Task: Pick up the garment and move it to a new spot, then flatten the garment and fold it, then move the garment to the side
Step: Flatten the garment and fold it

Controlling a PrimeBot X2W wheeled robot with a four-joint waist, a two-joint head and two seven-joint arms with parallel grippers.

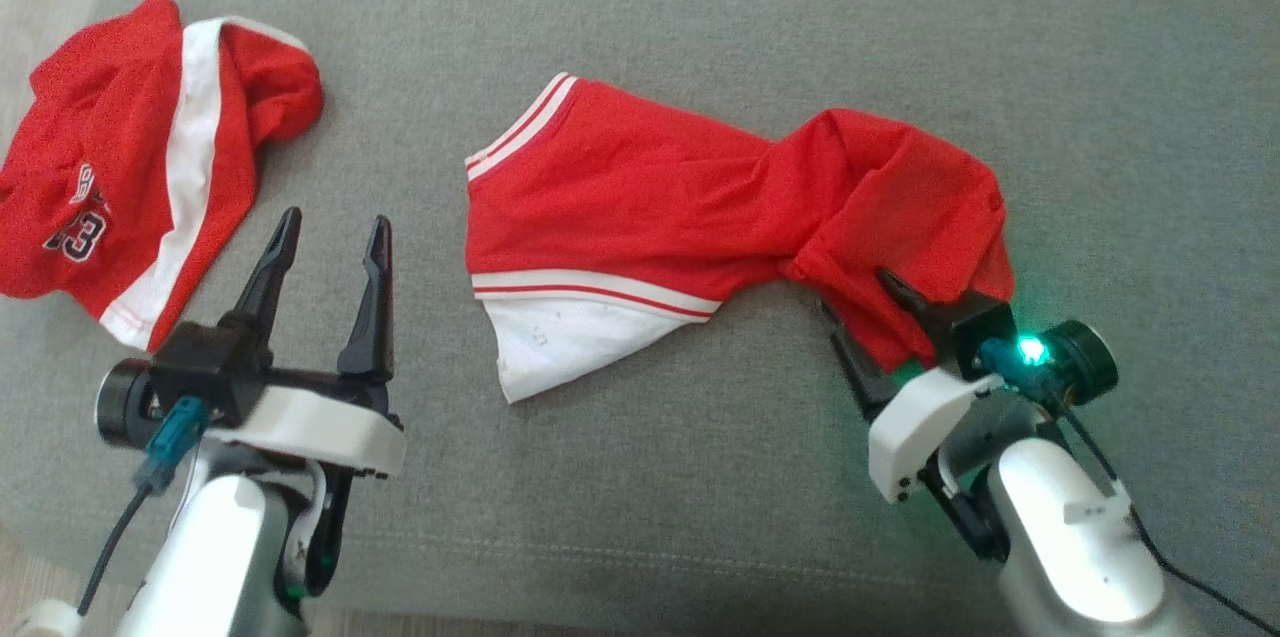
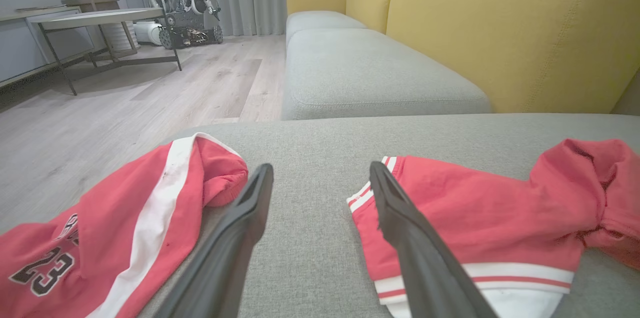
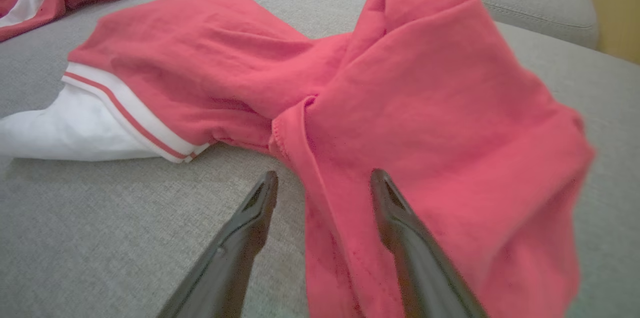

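A red garment (image 1: 640,197) with white striped trim lies crumpled on the grey cushion (image 1: 700,17), its right end bunched up. My right gripper (image 1: 860,302) is at that bunched end, its fingers open and straddling a red hem; in the right wrist view the garment (image 3: 400,83) lies between and beneath the fingers of that gripper (image 3: 324,175). My left gripper (image 1: 336,217) stands open over bare cushion left of the garment, holding nothing. In the left wrist view that gripper (image 2: 321,165) points at the gap beside the garment (image 2: 465,208).
A second red garment (image 1: 130,187) with a white stripe and a number lies at the cushion's left end, also in the left wrist view (image 2: 125,218). A yellow sofa back (image 2: 500,33) rises behind. Wooden floor, a table (image 2: 100,16) and another robot (image 2: 185,3) stand beyond.
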